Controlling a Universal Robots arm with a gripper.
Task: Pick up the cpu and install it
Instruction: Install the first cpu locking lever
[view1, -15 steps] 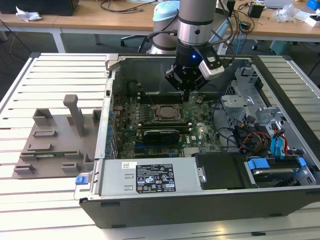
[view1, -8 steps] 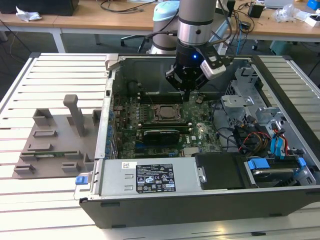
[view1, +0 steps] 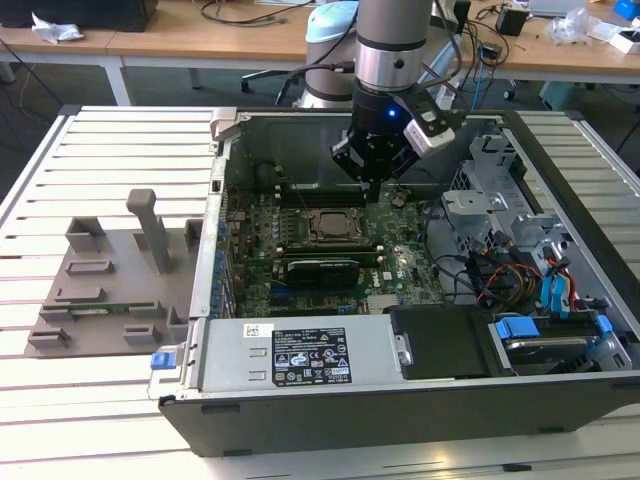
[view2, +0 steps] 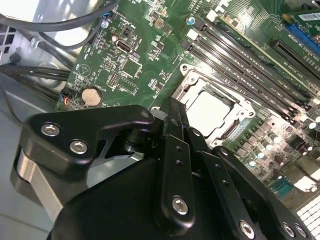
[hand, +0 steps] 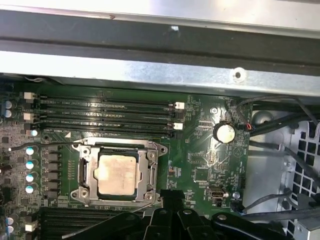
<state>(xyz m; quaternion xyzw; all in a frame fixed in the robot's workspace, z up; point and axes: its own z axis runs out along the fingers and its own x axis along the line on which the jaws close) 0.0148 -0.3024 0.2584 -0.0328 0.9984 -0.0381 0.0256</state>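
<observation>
My claw (view2: 173, 111) hangs over the board (hand: 200, 150), fingers pressed together on nothing | cpu (hand: 116, 173) lies seated in its socket (hand: 84, 170), near the tips | 1 open case (view1: 300, 425) surrounds the board.

Silver-grey arm (view1: 392, 40) with black, screw-studded end effector (view2: 176, 120).
</observation>
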